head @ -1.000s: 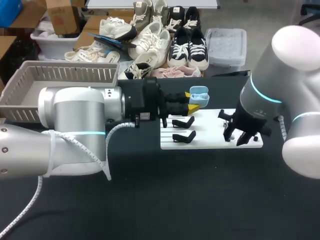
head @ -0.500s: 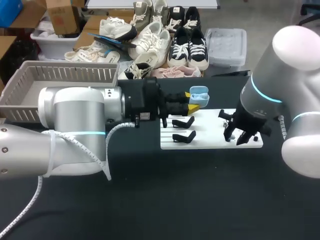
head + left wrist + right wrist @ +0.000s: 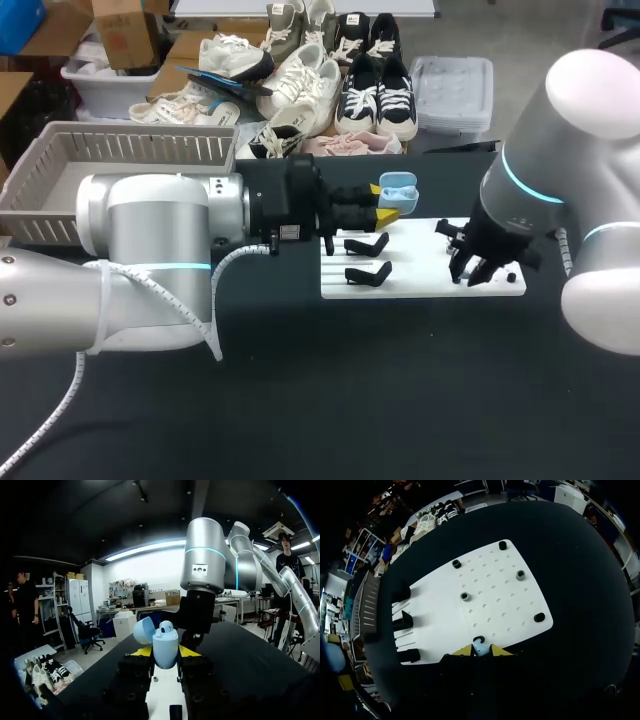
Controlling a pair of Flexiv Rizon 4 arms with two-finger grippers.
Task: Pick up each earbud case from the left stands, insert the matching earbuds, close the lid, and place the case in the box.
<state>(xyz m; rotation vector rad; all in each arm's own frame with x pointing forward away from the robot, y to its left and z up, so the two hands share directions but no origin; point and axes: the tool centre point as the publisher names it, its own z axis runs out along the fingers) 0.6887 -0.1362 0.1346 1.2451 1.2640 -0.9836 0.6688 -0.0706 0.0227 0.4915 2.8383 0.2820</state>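
Left gripper [image 3: 381, 201] clamps the open case [image 3: 398, 186] at frame centre; right gripper [image 3: 480, 651], pinching an earbud [image 3: 479, 645], could drop it if grip slips.

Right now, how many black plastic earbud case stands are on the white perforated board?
3, in a row at the white perforated board's end away from its pegs: one end stand, middle stand, other end stand. Head view shows only two.
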